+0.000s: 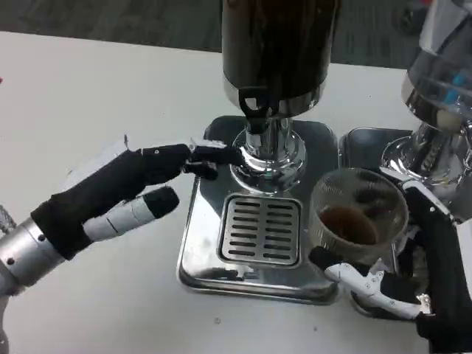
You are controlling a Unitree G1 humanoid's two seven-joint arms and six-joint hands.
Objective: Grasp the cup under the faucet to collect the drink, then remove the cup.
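Right hand [413,276]: wraps the cup [358,217], holding it upright so the brown drink stays in.
Cup: right of the drip grate [259,230], clear of the faucet [254,110].
Left hand [118,193]: empty, fingers extended toward the dispenser base [269,158].

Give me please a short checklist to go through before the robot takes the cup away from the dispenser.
1. Right robot hand grips the cup: ok, fingers wrap its base and side.
2. Drink collected: ok, brown liquid sits in the cup.
3. Cup upright: ok.
4. Cup out from under the faucet: ok, it is already to the right of the drip grate.
5. Faucet closed, no dripping: cannot tell.
6. Left robot hand out of the way: ok, it reaches toward the dispenser's chrome base, on the far side from the cup.
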